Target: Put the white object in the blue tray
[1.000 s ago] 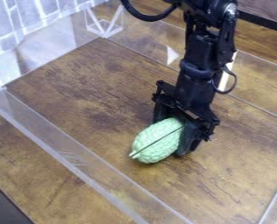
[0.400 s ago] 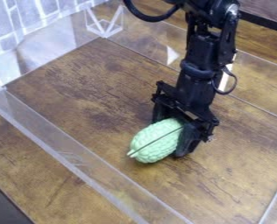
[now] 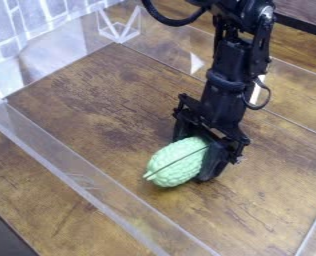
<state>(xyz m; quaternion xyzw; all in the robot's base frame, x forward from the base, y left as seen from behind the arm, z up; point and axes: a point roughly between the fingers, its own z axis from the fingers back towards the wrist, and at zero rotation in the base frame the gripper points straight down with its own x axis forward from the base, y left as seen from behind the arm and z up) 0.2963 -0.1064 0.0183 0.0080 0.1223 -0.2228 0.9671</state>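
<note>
one wooden table (image 3: 81, 110) | clear walls (image 3: 67, 165) | green object (image 3: 178, 163)

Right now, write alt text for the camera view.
A black robot hand points down onto a pale green, ridged, egg-shaped object lying on a wooden table, its jaws shut on the object. Clear plastic walls edge the table; no blue tray is visible.

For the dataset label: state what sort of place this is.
Probably a lab test bench: a wooden tabletop ringed by clear plastic walls, with a black robot arm over a green object.
</note>
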